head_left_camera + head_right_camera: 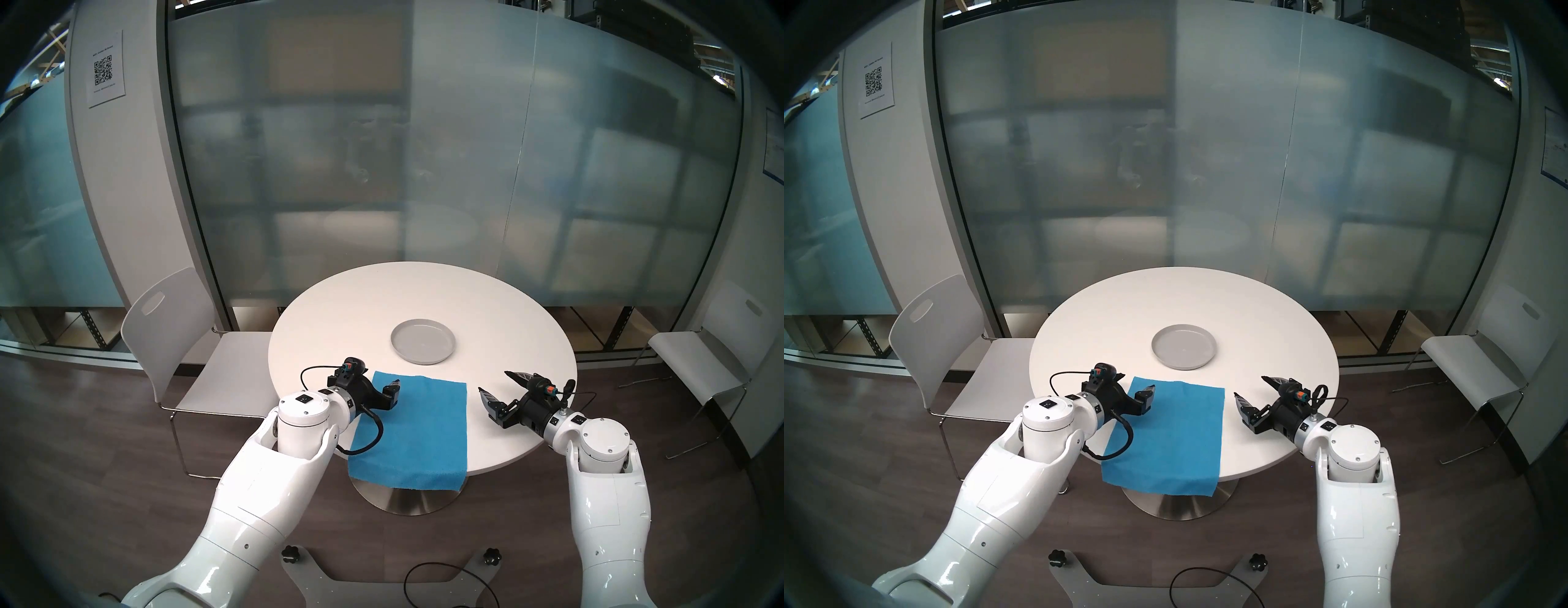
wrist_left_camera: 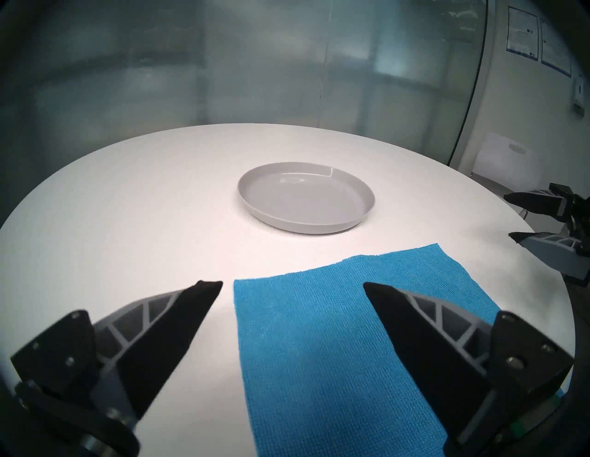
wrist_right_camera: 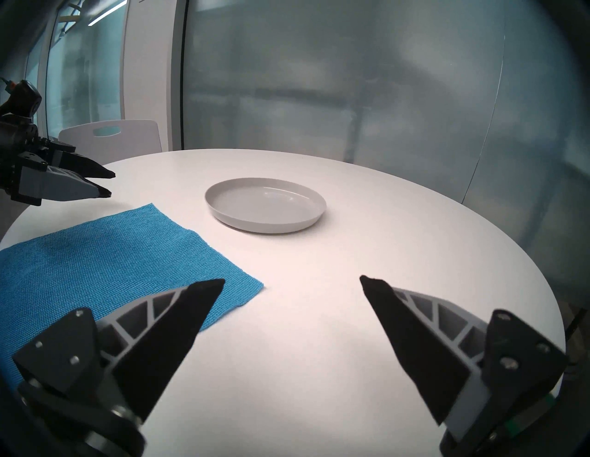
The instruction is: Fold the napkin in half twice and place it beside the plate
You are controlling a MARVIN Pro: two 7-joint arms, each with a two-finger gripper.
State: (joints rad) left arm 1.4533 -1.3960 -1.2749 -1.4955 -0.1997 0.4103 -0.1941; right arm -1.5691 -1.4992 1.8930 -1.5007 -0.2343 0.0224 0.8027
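I see both jaws wide, holding nothing: left gripper (image 2: 292, 284), right gripper (image 3: 292, 279). Blue fuzzy napkin (image 1: 418, 429) flat, unfolded; plate (image 1: 423, 342) empty.

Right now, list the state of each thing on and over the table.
napkin: unfolded, flat, near edge hanging over the table's rim.
plate: upright, empty, apart from the napkin.
left gripper: open, empty, over the napkin's far left corner.
right gripper: open, empty, right of the napkin.

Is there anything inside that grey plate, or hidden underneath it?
The plate is empty: both wrist views show only its bare grey bottom. It sits flat on the white table, so whatever lies under it is covered and cannot be seen.
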